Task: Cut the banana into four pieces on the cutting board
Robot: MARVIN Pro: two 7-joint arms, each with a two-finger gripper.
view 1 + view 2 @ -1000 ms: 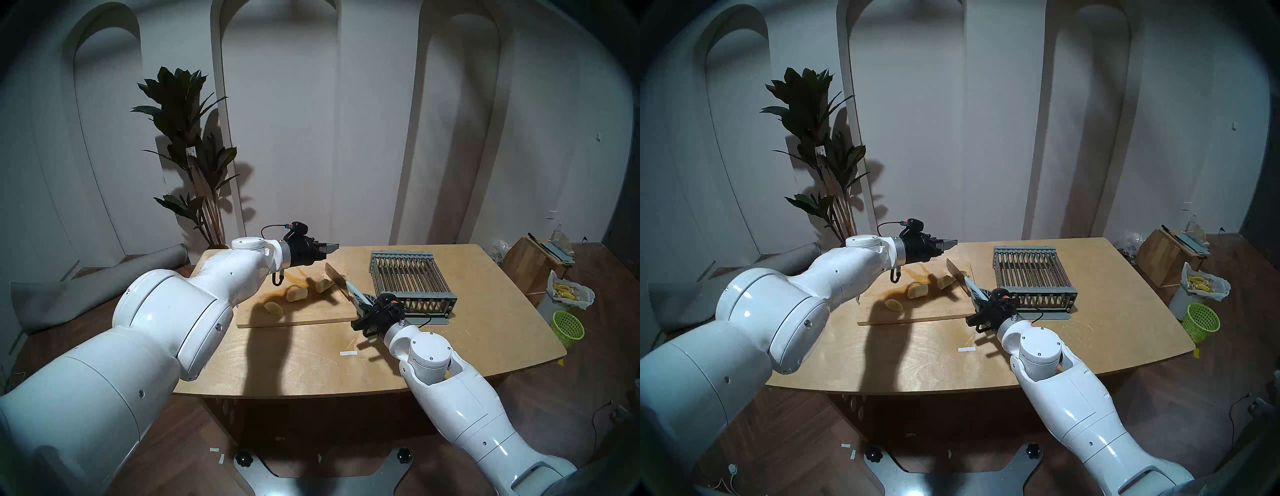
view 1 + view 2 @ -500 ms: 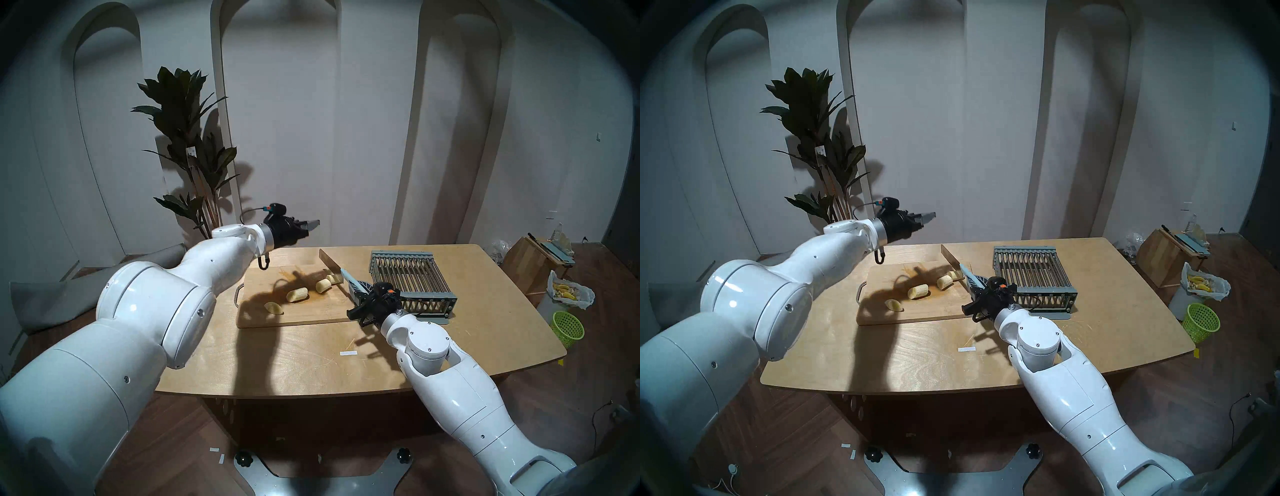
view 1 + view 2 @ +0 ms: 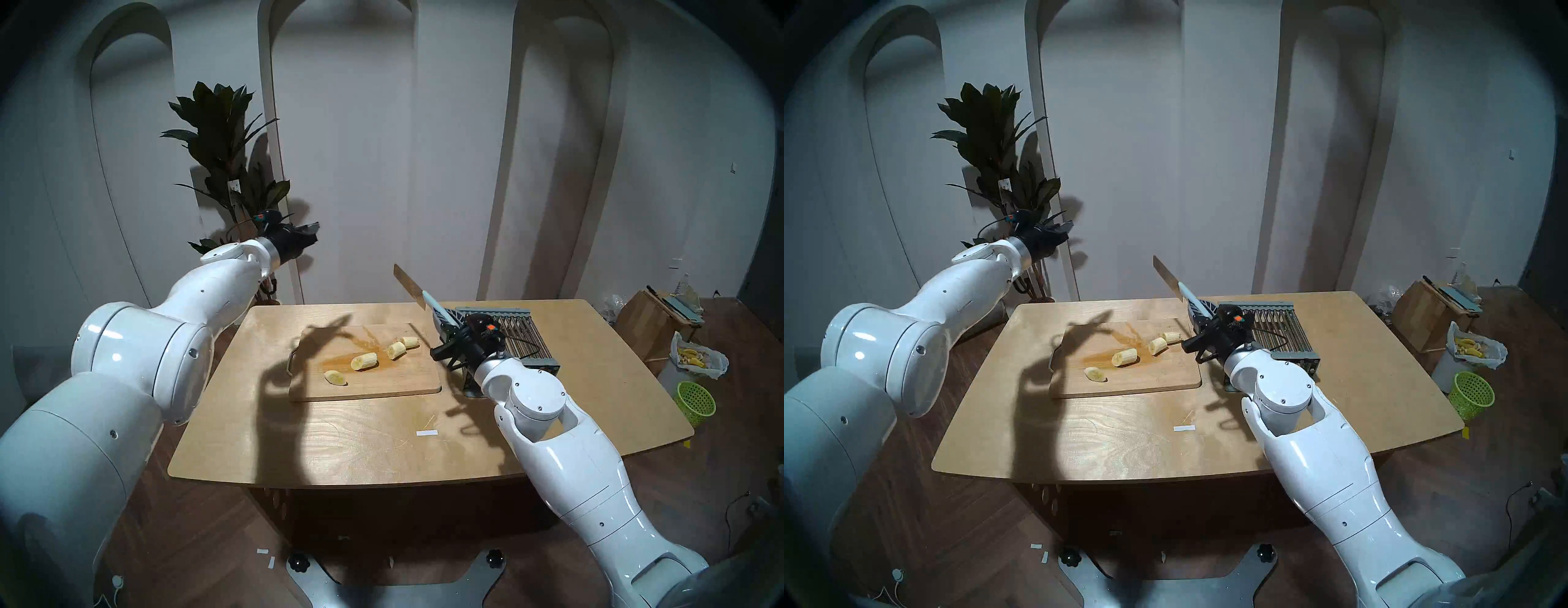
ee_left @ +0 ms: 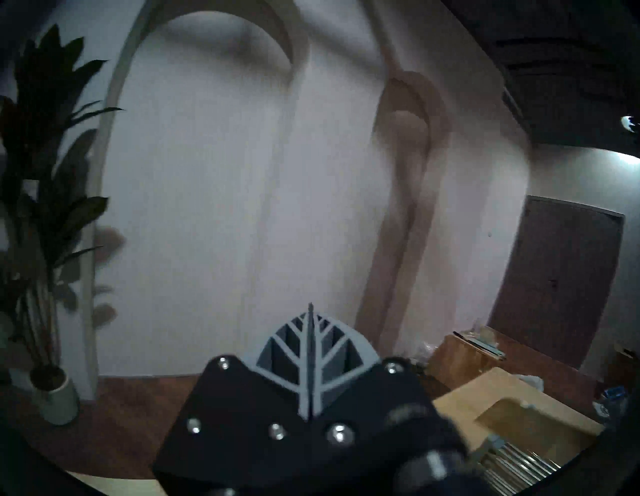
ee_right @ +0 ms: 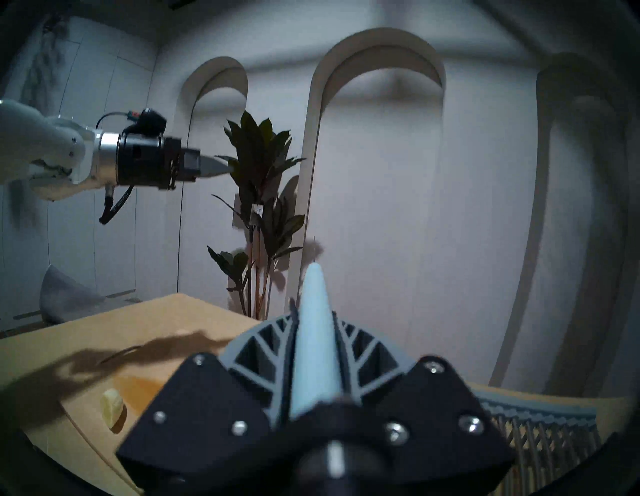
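Lying cut in four on the cutting board (image 3: pixel 382 382), the banana (image 3: pixel 364 361) sits below both grippers: the right gripper (image 3: pixel 445 323) clenched on a knife (image 3: pixel 409 286), the left gripper (image 3: pixel 312 231) clenched empty.

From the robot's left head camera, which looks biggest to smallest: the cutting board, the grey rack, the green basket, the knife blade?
1. cutting board
2. grey rack, partly hidden behind the right arm
3. green basket and knife blade: look alike in size, and the raised blade sits at a different depth, so I won't rank them.
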